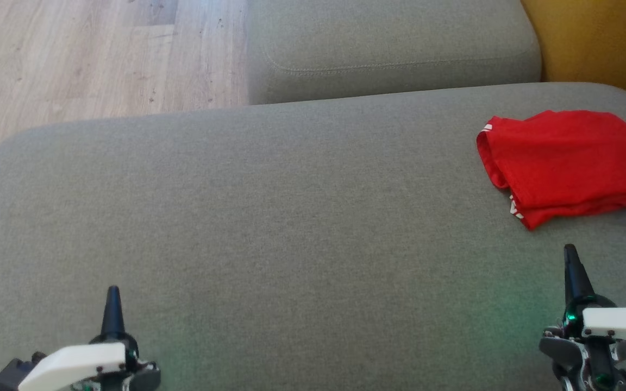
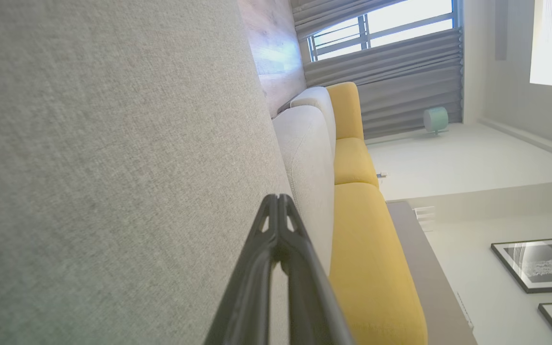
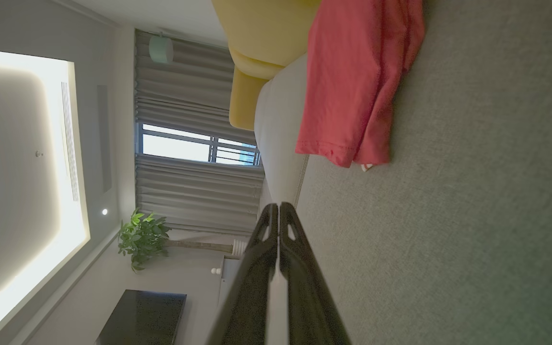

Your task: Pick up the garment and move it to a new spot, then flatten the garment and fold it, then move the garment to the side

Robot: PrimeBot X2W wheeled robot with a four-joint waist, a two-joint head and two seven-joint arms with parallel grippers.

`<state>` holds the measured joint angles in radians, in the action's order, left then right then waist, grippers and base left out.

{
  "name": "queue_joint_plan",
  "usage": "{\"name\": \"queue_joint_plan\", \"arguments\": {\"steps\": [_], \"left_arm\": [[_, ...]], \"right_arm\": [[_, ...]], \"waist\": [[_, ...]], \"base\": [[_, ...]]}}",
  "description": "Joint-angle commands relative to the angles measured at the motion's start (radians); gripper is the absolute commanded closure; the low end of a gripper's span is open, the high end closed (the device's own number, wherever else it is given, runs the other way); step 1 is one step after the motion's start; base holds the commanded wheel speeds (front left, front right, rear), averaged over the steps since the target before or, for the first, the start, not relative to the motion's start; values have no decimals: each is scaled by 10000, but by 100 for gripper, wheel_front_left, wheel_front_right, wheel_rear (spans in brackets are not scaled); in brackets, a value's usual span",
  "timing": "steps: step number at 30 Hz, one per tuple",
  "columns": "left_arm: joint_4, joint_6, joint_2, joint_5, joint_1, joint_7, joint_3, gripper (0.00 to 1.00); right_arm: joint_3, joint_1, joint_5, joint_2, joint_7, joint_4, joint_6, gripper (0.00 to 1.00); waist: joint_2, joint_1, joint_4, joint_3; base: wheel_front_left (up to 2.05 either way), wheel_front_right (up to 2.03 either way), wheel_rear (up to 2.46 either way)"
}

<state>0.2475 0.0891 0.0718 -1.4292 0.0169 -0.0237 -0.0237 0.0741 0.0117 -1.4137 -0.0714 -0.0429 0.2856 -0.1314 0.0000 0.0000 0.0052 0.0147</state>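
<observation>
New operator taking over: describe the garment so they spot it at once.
Take the wide grey sofa cushion before the robot and follow it to its far right end, near the yellow cushion. The garment lies there, loosely folded, ahead of the right hand. It is bright red with small white markings at its edge, unlike the plain grey around it.

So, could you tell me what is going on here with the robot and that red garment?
Nothing is being handled right now. The garment lies folded at the right side of the grey cushion, running past the head view's right edge. The left gripper and the right gripper are both shut and empty; the right one sits near the garment without touching it. The fold and the move aside look done.
</observation>
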Motion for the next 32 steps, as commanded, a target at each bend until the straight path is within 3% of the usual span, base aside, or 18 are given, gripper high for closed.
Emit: {"name": "queue_joint_plan", "arguments": {"steps": [1, 17, 32], "left_arm": [[-259, 92, 105, -307, -733, -75, 450, 100], [-47, 410, 86, -2110, -1207, -552, 948, 100], [-39, 416, 37, -2086, -1220, -614, 1024, 100]], "right_arm": [[-93, 578, -314, 16, -93, -388, 6, 100], [228, 940, -2054, 90, -564, -417, 7, 100], [266, 949, -2058, 114, -598, -416, 7, 100]], "waist": [[0, 0, -4, -15], [0, 0, -51, -176], [0, 0, -52, -178]], "base": [[0, 0, 0], [0, 0, 0], [0, 0, 0]]}}
